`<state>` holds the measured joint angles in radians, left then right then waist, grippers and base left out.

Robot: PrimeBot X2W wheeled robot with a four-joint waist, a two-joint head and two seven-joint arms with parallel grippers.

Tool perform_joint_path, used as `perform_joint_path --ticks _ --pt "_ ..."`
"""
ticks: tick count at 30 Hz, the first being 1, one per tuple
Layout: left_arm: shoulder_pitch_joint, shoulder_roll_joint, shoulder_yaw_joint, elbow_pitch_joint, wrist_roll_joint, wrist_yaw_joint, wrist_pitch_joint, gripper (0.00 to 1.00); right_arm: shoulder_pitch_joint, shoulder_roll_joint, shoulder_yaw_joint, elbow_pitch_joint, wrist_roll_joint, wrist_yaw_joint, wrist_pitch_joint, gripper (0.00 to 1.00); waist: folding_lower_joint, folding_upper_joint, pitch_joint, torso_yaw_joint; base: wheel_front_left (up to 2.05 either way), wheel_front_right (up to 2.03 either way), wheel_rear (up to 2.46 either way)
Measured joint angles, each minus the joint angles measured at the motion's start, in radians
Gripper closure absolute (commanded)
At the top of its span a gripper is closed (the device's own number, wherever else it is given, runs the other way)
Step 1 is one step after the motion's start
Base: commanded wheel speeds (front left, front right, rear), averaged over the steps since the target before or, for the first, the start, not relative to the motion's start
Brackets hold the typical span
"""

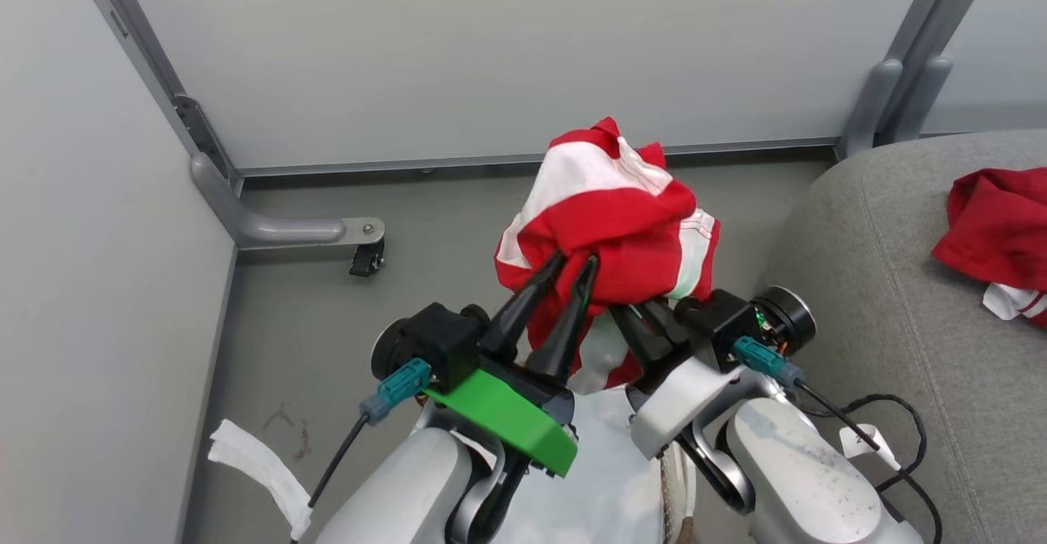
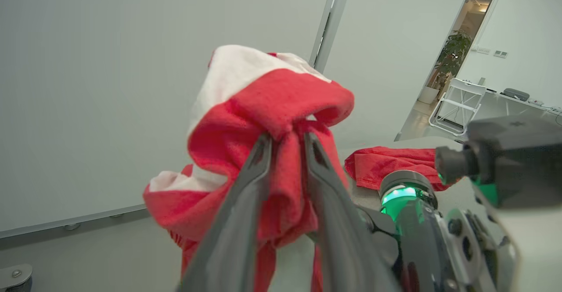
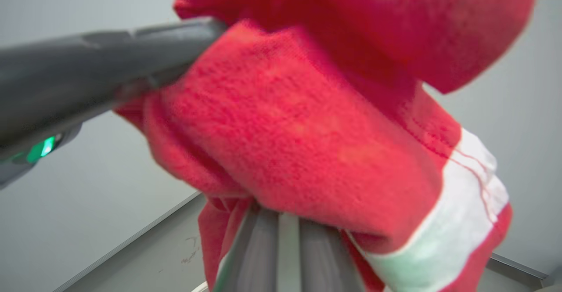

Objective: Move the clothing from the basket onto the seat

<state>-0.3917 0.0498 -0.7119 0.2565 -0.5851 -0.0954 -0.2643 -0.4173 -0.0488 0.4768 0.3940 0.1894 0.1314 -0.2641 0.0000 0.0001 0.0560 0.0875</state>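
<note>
A red and white striped piece of clothing (image 1: 609, 209) hangs bunched in the air above the floor, left of the seat (image 1: 883, 298). My left gripper (image 1: 575, 264) has a red fold (image 2: 285, 164) pinched between its fingertips, which stand slightly apart. My right gripper (image 1: 631, 312) comes in from the right with its fingers together. Its tips are buried under the same clothing (image 3: 316, 120). A second red garment (image 1: 994, 225) lies on the grey seat at the far right. The basket (image 1: 677, 487) sits low between my forearms, mostly hidden, its white liner (image 1: 605, 454) showing.
Pale partition walls close the back and left, with a grey metal foot and caster (image 1: 366, 256) on the floor at left. A white strip (image 1: 262, 462) hangs on my left arm's cable. Black cables (image 1: 891, 421) hang near the seat's front.
</note>
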Motion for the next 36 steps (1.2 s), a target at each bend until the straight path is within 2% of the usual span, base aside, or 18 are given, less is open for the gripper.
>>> perform_joint_path --ticks 6,12,26,36 --pt "0.003 0.000 0.043 0.012 0.033 0.011 0.000 0.00 0.023 0.000 -0.037 -0.051 -0.030 0.000 0.000 1.00 0.0000 0.0000 0.005 -0.036 0.00 0.00 0.00" --pt "0.028 0.000 0.107 0.049 0.073 0.016 0.000 0.00 0.048 -0.001 -0.058 -0.078 -0.039 0.000 0.000 1.00 0.0000 0.0000 0.006 -0.105 0.00 0.00 0.00" --pt "0.061 -0.001 0.247 0.098 0.158 -0.010 0.000 0.00 0.097 -0.001 -0.098 -0.135 -0.029 0.000 0.000 1.00 0.0000 0.0000 0.013 -0.369 0.00 0.00 0.00" --pt "0.066 -0.002 0.256 0.117 0.181 -0.024 0.000 0.00 0.101 -0.002 -0.142 -0.199 -0.035 0.000 0.000 1.00 0.0000 -0.0001 0.035 -0.561 0.00 0.00 0.00"
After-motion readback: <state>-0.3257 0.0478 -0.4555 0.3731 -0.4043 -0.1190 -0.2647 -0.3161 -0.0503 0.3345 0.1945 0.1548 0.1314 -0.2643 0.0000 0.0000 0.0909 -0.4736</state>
